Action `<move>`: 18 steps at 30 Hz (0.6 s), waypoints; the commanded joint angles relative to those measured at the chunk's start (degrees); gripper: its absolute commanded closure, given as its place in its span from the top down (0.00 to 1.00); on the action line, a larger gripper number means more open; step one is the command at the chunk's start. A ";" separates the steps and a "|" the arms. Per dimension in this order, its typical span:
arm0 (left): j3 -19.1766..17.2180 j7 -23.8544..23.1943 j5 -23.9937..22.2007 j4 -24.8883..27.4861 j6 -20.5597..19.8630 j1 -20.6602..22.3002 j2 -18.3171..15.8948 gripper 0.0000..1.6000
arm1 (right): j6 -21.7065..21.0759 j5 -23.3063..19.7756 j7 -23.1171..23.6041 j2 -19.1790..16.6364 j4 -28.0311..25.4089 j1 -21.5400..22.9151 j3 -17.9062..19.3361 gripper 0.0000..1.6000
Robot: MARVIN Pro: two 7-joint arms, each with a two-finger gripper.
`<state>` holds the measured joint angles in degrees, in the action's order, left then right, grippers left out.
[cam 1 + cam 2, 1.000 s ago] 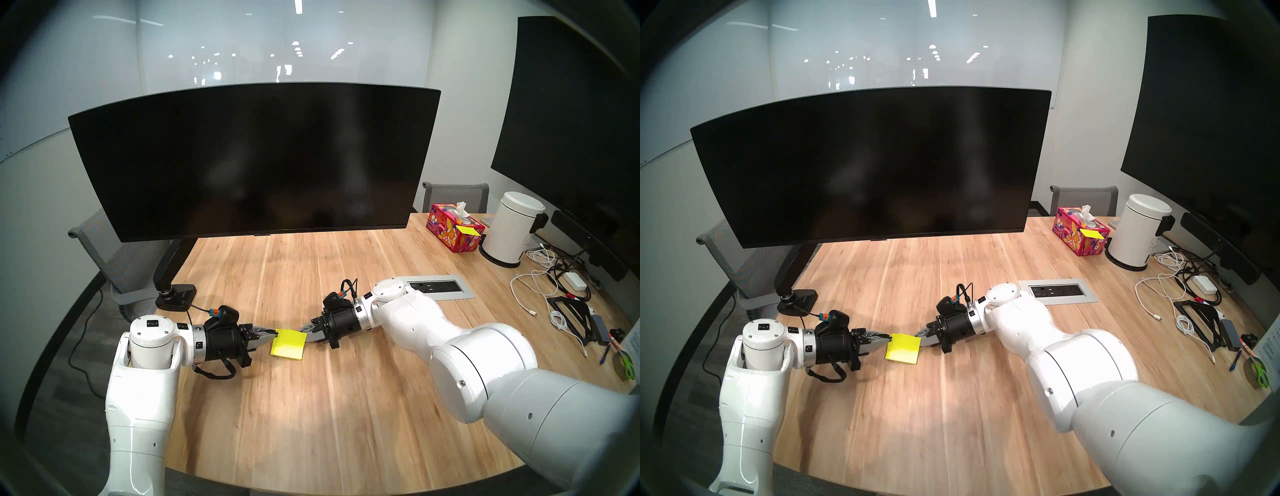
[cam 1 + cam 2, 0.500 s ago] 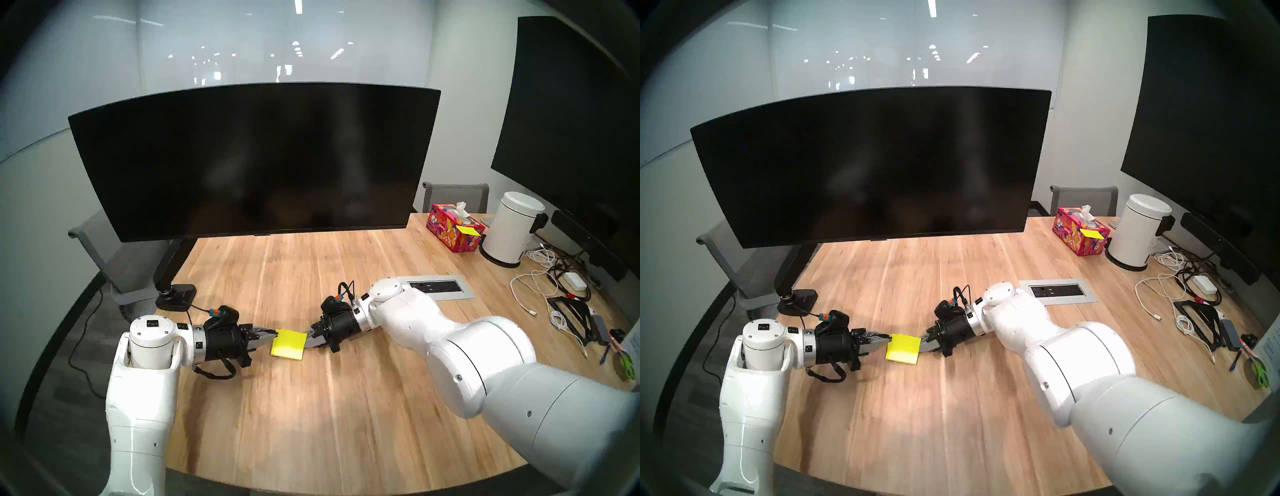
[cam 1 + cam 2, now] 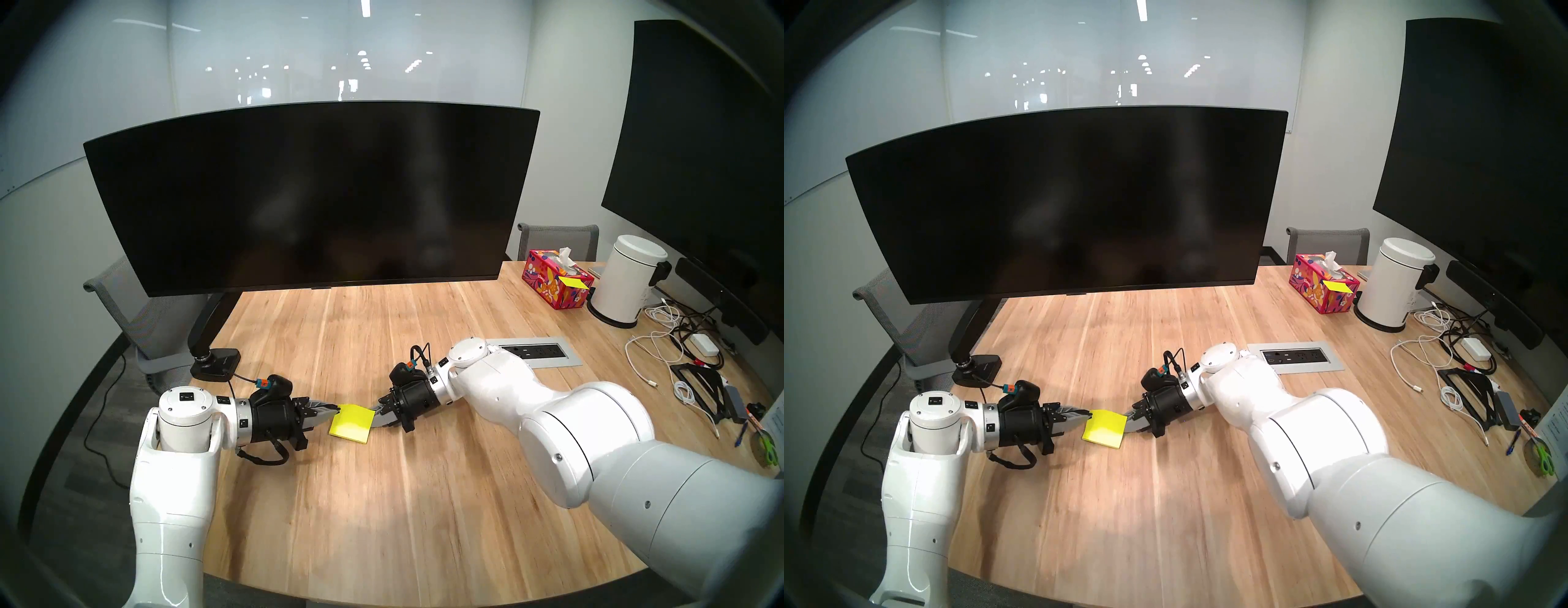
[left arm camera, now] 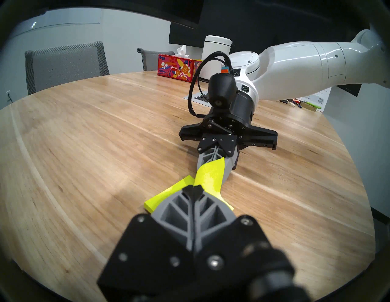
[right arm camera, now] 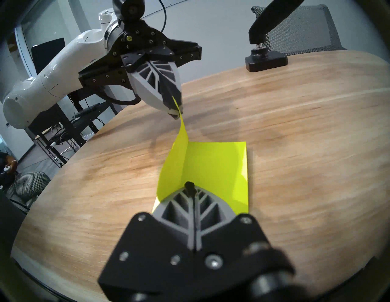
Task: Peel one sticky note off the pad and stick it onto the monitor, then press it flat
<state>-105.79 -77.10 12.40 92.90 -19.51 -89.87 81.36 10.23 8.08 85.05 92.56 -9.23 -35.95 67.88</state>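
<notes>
The yellow pad [image 3: 350, 424] lies on the wooden table between my two grippers. My left gripper [image 3: 337, 409] is shut on the left corner of the top sticky note [image 5: 176, 160]. That sheet curls up off the pad [image 5: 219, 168] and stays attached at the edge nearest my right gripper. My right gripper [image 5: 190, 186] is shut, its closed tips resting on the pad's right edge. In the left wrist view the lifted sticky note [image 4: 209, 177] rises beyond my left gripper [image 4: 193, 187]. The wide curved monitor [image 3: 314, 199] stands dark behind, with nothing stuck on it.
The monitor's arm base [image 3: 214, 361] is clamped at the table's left. At the right are a tissue box [image 3: 555, 282] with a yellow sheet on it, a white bin [image 3: 628, 284], an outlet panel [image 3: 536, 352] and cables [image 3: 662, 348]. A big flat display [image 3: 700, 148] hangs on the right wall.
My right arm has barely moved, keeping its shut gripper onto the pad's right edge; the pad has shifted slightly. The left gripper has kept its hold and place.
</notes>
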 commanded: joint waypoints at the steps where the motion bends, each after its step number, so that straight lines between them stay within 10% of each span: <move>1: -0.33 -0.22 -0.70 1.42 0.15 -0.04 0.49 0.00 | 0.36 -0.38 -0.05 0.57 0.00 1.37 0.43 0.00; 18: -4.20 -5.49 -5.39 10.28 -4.22 -1.98 1.94 0.00 | 0.84 -0.22 -0.05 0.23 0.22 1.39 1.53 0.00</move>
<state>-109.24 -80.99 9.10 99.45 -22.11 -91.81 82.60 11.10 8.04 85.05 92.73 -8.77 -35.55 69.27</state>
